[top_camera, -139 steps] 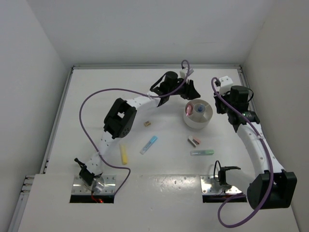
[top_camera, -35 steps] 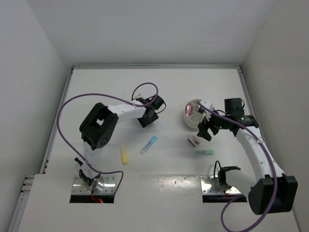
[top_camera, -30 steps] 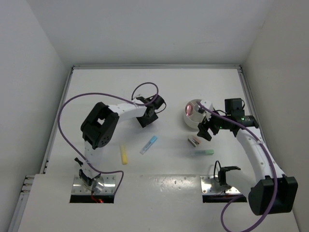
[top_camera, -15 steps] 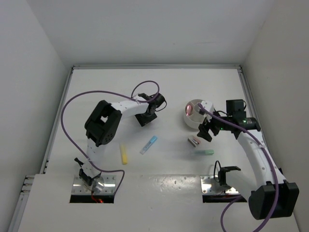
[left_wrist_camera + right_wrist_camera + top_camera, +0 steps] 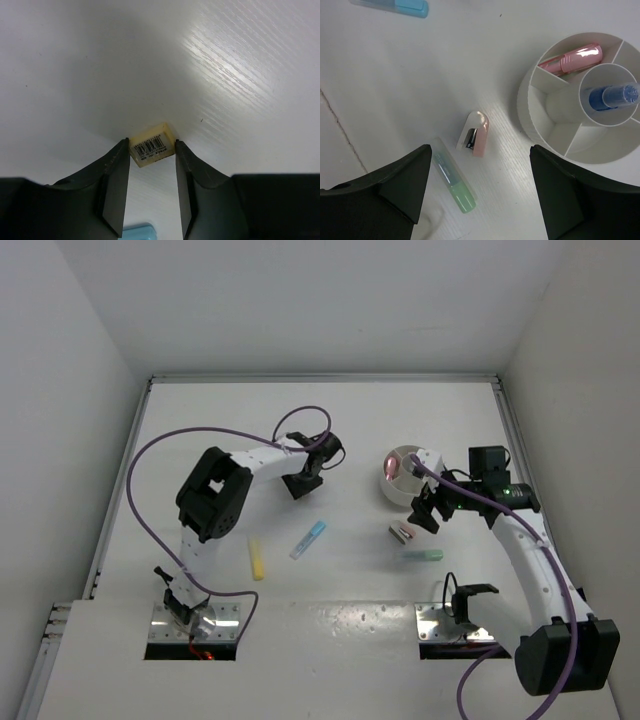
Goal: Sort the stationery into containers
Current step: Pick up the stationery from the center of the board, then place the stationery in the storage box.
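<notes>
A white table [image 5: 220,400] with a faint wood grain forms the floor of a plain white enclosure. The back wall [image 5: 320,300] rises at 12 o'clock, the left wall [image 5: 50,460] at 9 o'clock and the right wall [image 5: 590,370] at 3 o'clock. A low rim [image 5: 320,378] runs along the table's far edge. Soft light falls from above and leaves a bright glare patch [image 5: 230,65] on the tabletop.

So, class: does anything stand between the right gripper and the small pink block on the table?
Nothing visible does. The open right gripper hangs over the pink block, which lies bare between its fingers; the green stick and the white dish sit either side, apart from it.
</notes>
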You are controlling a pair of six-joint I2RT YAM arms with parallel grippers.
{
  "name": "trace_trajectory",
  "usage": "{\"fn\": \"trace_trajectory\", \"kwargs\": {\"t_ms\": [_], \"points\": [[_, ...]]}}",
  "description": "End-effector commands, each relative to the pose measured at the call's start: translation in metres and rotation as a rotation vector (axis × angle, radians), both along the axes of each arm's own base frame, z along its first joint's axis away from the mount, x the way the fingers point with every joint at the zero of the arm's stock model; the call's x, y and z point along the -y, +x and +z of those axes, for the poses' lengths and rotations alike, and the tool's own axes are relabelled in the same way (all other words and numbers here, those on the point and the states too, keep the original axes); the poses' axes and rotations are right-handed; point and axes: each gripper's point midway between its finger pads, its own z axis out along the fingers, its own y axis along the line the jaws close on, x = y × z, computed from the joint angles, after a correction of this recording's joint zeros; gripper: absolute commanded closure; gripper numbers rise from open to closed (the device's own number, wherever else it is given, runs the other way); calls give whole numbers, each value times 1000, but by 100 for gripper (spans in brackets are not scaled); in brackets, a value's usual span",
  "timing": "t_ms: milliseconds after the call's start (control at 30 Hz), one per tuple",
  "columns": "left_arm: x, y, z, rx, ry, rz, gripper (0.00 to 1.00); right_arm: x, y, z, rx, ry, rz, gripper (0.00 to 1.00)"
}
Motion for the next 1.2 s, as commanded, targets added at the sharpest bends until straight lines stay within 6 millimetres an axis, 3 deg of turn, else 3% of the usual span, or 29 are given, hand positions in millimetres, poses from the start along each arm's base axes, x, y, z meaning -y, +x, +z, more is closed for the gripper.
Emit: {"fn": "trace_trajectory", "kwargs": {"t_ms": [0, 67, 133, 167, 200, 233, 300, 367, 400, 433, 467, 500, 567, 600, 633, 700, 733, 867, 967, 1067, 1133, 1167], "points": [[14, 16, 36, 72, -61, -89, 100, -7, 1, 8, 31, 25, 41, 20], [31, 31, 65, 139, -107, -215, 100, -7, -1, 5, 22, 25, 41, 22], [48, 48, 91, 241, -157, -312, 100, -5, 2, 2, 19, 14, 34, 37], [59, 49, 101, 271, -177, -437, 100, -5, 2, -2, -3, 14, 34, 49], [69, 52, 126, 343, -220, -503, 100, -4, 3, -6, -20, 8, 22, 78], [78, 53, 140, 397, -256, -565, 100, -4, 5, -4, -20, 8, 22, 91], [105, 61, 179, 562, -346, -716, 100, 0, 7, -8, -46, -10, 3, 97], [114, 69, 196, 629, -353, -757, 100, 3, 17, -6, -32, -21, -38, 97], [127, 74, 217, 669, -387, -797, 100, 9, 22, -7, -21, -45, -69, 97], [135, 78, 221, 678, -399, -824, 100, 12, 23, -4, -7, -47, -106, 97], [146, 83, 206, 652, -404, -864, 100, 15, 34, 3, 43, -50, -136, 97], [159, 88, 222, 685, -437, -902, 100, 23, 38, 3, 64, -78, -182, 96], [183, 83, 220, 667, -530, -994, 100, 28, 46, 13, 126, -76, -241, 95], [193, 87, 206, 651, -548, -1026, 100, 32, 48, 12, 140, -91, -258, 93], [205, 83, 214, 661, -584, -1065, 100, 34, 48, 12, 135, -93, -273, 93], [215, 88, 218, 678, -623, -1069, 100, 38, 51, 13, 148, -109, -292, 92], [220, 89, 206, 655, -631, -1077, 100, 40, 53, 14, 150, -108, -309, 92], [238, 80, 194, 626, -666, -1124, 100, 47, 58, 16, 168, -129, -350, 91], [240, 80, 181, 607, -671, -1129, 100, 47, 56, 12, 154, -126, -356, 91], [249, 75, 183, 616, -696, -1159, 100, 47, 56, 12, 154, -126, -356, 91], [252, 71, 169, 581, -716, -1177, 100, 47, 56, 12, 154, -126, -356, 90], [255, 71, 176, 599, -728, -1191, 100, 47, 56, 12, 154, -126, -356, 89]]}}
